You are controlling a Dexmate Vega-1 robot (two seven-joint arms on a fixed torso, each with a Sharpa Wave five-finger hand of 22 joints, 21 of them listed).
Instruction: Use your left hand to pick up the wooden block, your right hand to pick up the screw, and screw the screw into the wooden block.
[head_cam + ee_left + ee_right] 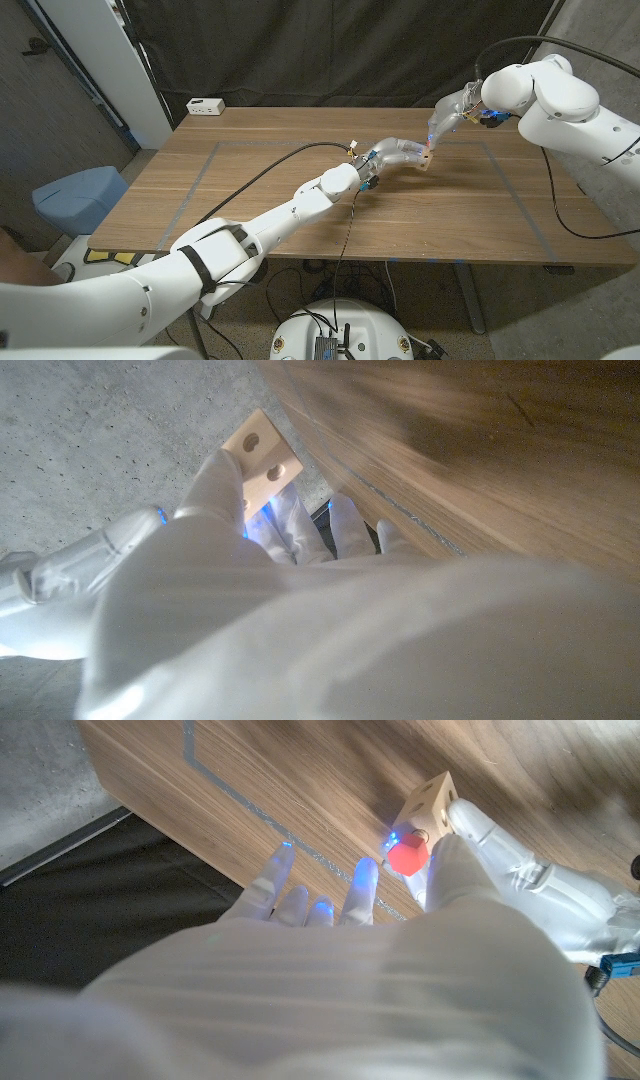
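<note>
Fingers of the left robot hand (398, 153) grip the block (428, 158), holding it above the surface (260, 200) near its middle. In the left wrist view the block (262, 457) sticks out past the fingertips, two round holes showing on one face. The right robot hand (447, 113) comes down from the far right and meets the block from above. In the right wrist view a red-headed screw (407, 855) sits against a holed face of the block (430, 808), between the open thumb and index finger of the right hand, whose other fingers are spread; whether the tip is in a hole cannot be told.

Judging by looks, the block is light, stiff wood with flat faces, unlikely to slip or crush, so a firm hold across two opposite faces, clear of the holes, suits it. The screw is small, hard and easily dropped; its wide red head is the place to pinch and turn, keeping the shank square to the hole.

A white power strip (205, 105) lies at the far left corner.
</note>
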